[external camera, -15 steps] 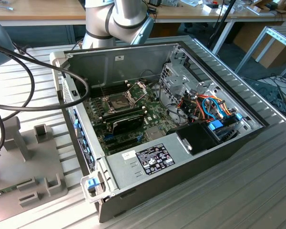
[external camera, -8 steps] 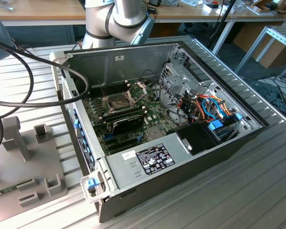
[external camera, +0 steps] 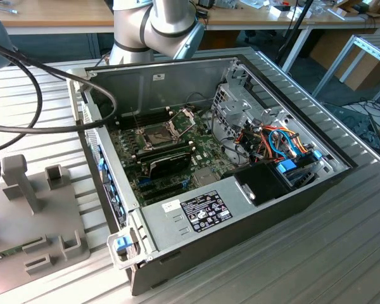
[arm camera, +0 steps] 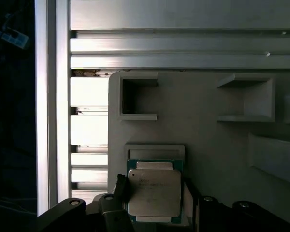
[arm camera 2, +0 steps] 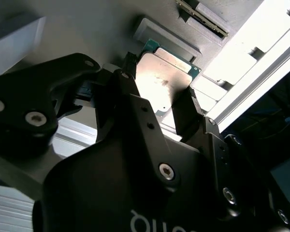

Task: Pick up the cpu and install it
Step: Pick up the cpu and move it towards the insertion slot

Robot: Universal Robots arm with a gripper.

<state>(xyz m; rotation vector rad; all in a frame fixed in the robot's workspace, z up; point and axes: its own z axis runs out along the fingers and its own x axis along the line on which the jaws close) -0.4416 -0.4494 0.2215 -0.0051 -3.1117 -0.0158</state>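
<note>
Nearest to us, in both wrist views, is the black body of the gripper (arm camera 2: pixel 159 89). It straddles the cpu (arm camera: pixel 153 192), with one side of it standing at each of two opposite edges of the chip. We cannot tell whether it is clamped on the chip or only close around it. The cpu, silver-grey lid up on its green board, sits at a low-walled seat near the edge of a grey fixture plate (arm camera: pixel 198 121). That plate lies on the ribbed aluminium table (arm camera: pixel 183 48). Two open-sided pockets (arm camera: pixel 137 96) of the plate stand beyond the chip.

Starting from the exterior view's left, we meet thick black cables (external camera: pixel 25 69) looping over the table. Next comes the grey fixture plate with its upright blocks, just beside the open computer case (external camera: pixel 164 82). A blue latch (external camera: pixel 121 244) sits on the case's near corner. Inside, the green motherboard (external camera: pixel 206 155) carries the socket (external camera: pixel 159 134) with its hinged metal frame (external camera: pixel 185 115) raised. A black oblong module (external camera: pixel 168 164) lies just in front of the socket. Further to the exterior view's right we see a black box (external camera: pixel 266 180) and a bundle of orange, blue and red wires (external camera: pixel 282 142) by the drive cage (external camera: pixel 234 104). The arm's grey base (external camera: pixel 158 25) rises behind the case.
</note>
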